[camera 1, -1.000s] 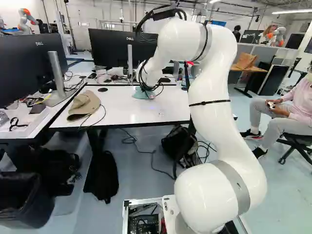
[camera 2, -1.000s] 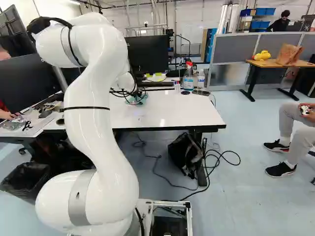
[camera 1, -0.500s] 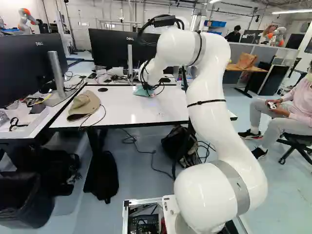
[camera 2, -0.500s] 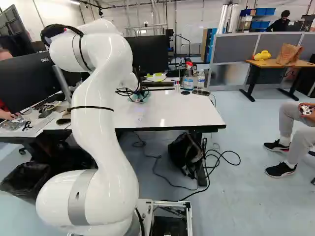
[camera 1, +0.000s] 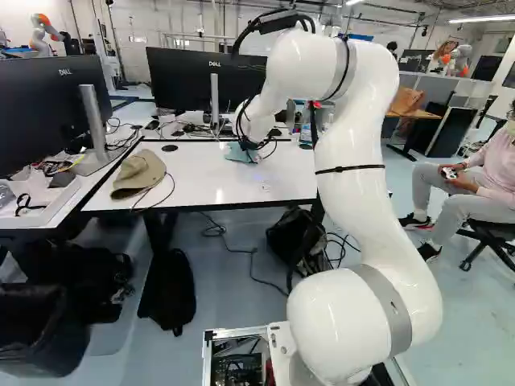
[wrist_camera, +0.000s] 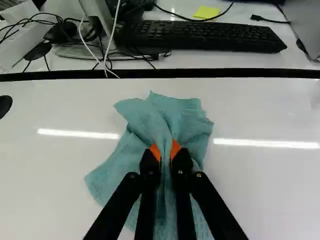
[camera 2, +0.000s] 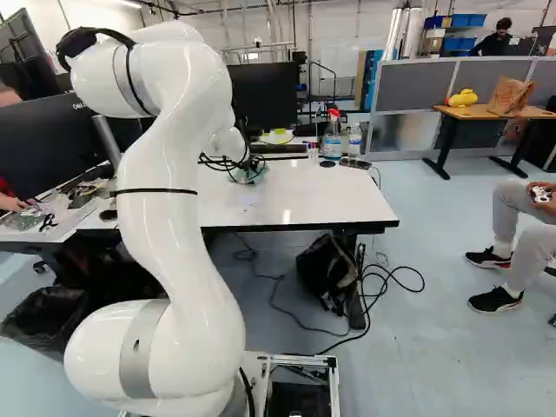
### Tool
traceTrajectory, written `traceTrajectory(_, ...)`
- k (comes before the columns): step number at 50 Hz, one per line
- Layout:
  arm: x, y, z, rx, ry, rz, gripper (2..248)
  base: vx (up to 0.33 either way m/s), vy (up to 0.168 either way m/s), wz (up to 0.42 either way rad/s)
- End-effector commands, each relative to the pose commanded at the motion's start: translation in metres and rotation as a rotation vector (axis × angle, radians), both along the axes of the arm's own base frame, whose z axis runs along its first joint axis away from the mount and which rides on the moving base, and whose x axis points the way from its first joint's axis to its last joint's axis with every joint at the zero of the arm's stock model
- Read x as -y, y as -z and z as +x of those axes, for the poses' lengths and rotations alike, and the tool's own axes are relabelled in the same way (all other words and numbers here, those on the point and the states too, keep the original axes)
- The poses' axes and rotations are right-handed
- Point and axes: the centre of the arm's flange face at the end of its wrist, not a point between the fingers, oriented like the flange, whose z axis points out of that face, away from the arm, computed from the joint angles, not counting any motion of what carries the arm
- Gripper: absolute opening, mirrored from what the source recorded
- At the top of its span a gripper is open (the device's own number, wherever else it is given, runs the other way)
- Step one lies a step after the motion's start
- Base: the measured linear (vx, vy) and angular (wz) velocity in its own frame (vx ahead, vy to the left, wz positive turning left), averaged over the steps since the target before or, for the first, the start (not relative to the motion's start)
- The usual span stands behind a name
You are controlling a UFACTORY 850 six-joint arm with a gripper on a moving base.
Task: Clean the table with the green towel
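The claw (wrist_camera: 165, 151) is pinching the towel (wrist_camera: 167, 120) on the table (wrist_camera: 270, 195); the job is looking part-done, the hat (camera 1: 139, 171) hiding a patch

The white arm (camera 1: 350, 201) arches up and forward, its pincer (camera 1: 250, 145) angled downward, fingers (wrist_camera: 149, 164) close together.

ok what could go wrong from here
The towel is bunched in the tool, so its loose edges might fold under. A wide sweep could push the hat or catch the cord beside it. The other way, it may tip the spray bottle by the table's far edge.
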Motion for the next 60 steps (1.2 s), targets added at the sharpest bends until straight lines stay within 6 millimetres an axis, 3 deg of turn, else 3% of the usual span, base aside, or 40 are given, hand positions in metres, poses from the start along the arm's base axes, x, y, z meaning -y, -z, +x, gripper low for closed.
traceTrajectory(37,0.0,-0.007,-0.067,-0.052,-0.014,-0.007,41,0.0,0.0,0.0)
traceTrajectory(60,-0.034,-0.005,-0.05,-0.036,-0.063,-0.006,41,0.0,0.0,0.0)
